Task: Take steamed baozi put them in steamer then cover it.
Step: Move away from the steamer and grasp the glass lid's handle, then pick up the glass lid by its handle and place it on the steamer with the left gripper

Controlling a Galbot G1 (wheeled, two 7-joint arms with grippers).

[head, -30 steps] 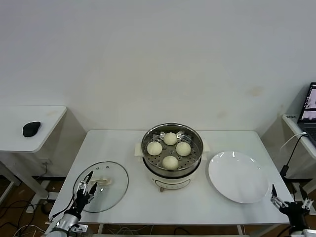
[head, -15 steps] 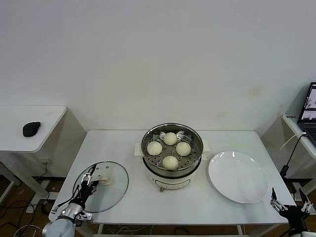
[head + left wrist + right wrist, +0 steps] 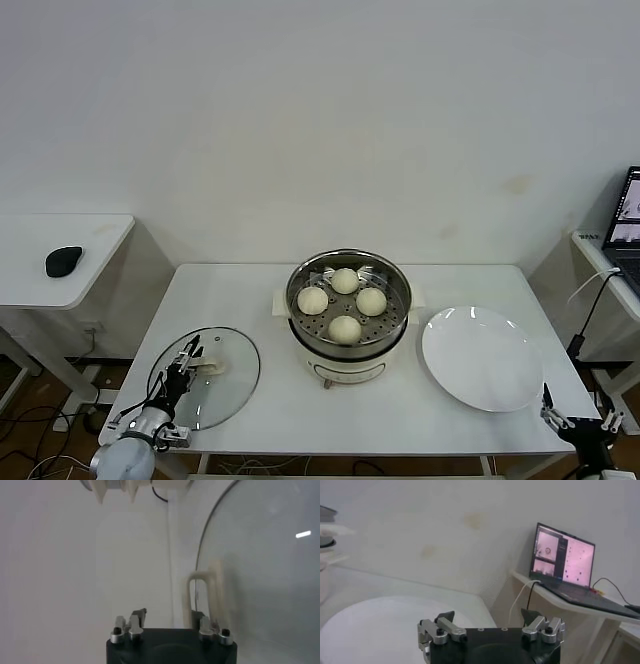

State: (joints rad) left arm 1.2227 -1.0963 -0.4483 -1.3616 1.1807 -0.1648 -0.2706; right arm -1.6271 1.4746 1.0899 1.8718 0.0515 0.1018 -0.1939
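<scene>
Steamer [image 3: 348, 318] is seen at table [image 3: 270, 290] centre, uncovered. Four baozi [image 3: 345, 328] are seated on its perforated tray, spaced slightly apart. Cover [image 3: 228, 378] is laid flat on the table, left of the steamer and nearer the front edge. Left gripper [image 3: 180, 372] is positioned over the cover's left part, beside its handle [image 3: 210, 365], fingers spread. White plate [image 3: 483, 358] is placed right of the steamer. Right gripper [image 3: 577, 424] is held past the table's front right corner, fingers apart.
</scene>
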